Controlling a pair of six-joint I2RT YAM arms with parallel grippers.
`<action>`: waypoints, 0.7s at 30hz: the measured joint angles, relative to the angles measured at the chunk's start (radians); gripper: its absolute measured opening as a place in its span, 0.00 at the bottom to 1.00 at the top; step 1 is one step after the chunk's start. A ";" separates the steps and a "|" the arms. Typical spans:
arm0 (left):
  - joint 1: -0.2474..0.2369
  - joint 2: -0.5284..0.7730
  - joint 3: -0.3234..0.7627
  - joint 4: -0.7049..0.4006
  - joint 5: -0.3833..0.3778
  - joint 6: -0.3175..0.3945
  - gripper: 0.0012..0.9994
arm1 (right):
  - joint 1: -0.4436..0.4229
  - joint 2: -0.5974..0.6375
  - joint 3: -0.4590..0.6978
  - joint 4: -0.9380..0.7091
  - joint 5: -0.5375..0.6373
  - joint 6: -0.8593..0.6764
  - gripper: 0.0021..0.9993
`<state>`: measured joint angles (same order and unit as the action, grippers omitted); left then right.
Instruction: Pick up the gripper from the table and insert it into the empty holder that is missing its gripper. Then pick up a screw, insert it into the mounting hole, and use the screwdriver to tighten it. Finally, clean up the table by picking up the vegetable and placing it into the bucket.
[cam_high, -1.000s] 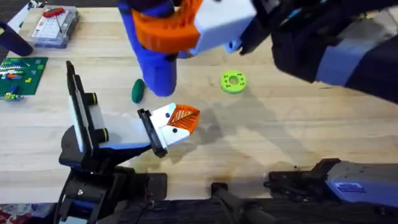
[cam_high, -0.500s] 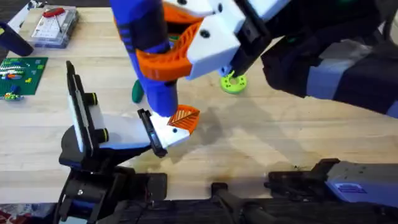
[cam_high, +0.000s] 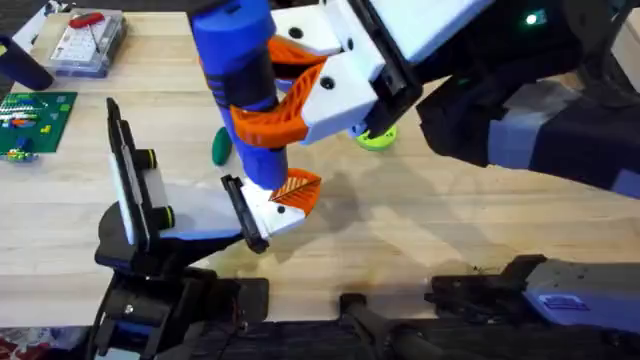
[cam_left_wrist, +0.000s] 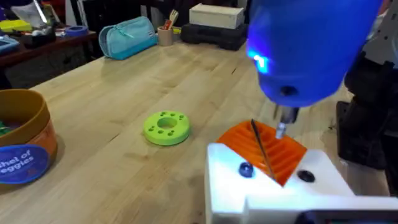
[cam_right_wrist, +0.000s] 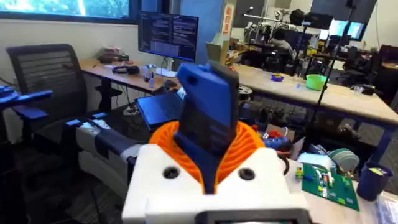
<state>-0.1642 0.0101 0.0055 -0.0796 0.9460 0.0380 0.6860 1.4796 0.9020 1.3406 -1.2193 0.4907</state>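
My right gripper (cam_high: 285, 105) reaches across from the right and is shut on the screwdriver (cam_high: 245, 85), a thick blue cylinder held nearly upright. Its blue body (cam_right_wrist: 208, 121) stands between the orange pads in the right wrist view. The thin metal tip (cam_left_wrist: 281, 127) points down just over the white gripper piece with an orange ribbed pad (cam_left_wrist: 267, 165), which sits at the end of my left gripper (cam_high: 283, 196). A bluish screw head (cam_left_wrist: 245, 169) shows on its white face. The dark-green vegetable (cam_high: 221, 147) lies just left of the screwdriver. The orange-brown bucket (cam_left_wrist: 22, 146) stands beyond.
A lime-green disc (cam_left_wrist: 166, 127) lies on the wood and is partly covered by the right gripper in the overhead view (cam_high: 378, 138). At the far left corner sit a clear box with a red-handled tool (cam_high: 88, 40) and a green board (cam_high: 35, 115).
The right arm has brought the screwdriver down. Its lower end has come from just right of the vegetable onto the white and orange piece on the left arm, which has not moved.
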 joint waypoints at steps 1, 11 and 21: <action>0.000 0.000 0.000 0.000 0.000 0.000 0.01 | 0.001 0.000 0.000 -0.002 0.000 -0.004 0.04; 0.000 0.000 0.000 0.000 0.000 0.000 0.01 | 0.015 0.008 0.000 0.002 0.004 -0.042 0.04; 0.000 0.000 0.000 0.000 0.000 0.000 0.01 | 0.027 0.042 0.000 -0.002 0.007 -0.065 0.04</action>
<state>-0.1642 0.0101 0.0055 -0.0799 0.9462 0.0380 0.7132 1.5215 0.9020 1.3390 -1.2121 0.4257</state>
